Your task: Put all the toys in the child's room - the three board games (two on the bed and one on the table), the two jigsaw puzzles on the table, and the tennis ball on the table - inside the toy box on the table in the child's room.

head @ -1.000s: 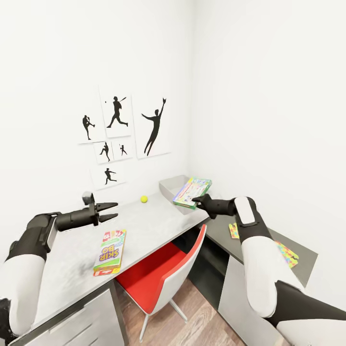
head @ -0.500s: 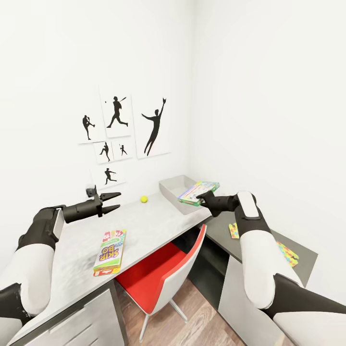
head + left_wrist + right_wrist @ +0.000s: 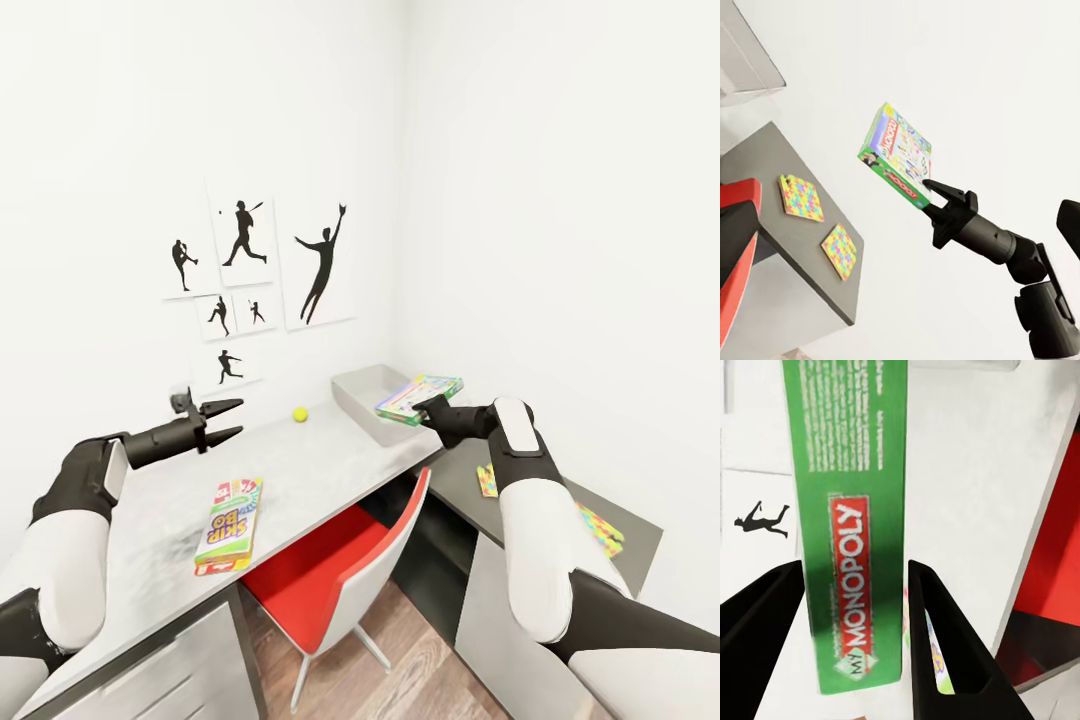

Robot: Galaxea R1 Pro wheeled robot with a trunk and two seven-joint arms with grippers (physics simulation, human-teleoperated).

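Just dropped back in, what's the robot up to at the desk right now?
The right gripper holds the green Monopoly box in its jaws, up in the air beside the grey toy box at the table's far corner, not yet inside. The left gripper hovers open and empty over the table. The Skip-Bo box and the tennis ball lie on the table, and two jigsaw puzzles lie on the lower dark cabinet top.

A red-seated chair with a pale grey shell back and thin metal legs [image 3: 335, 575] stands tucked under the worktop, on the brown wood-plank floor [image 3: 400, 680]. Pale grey drawer fronts [image 3: 170, 675] show just beside the chair.
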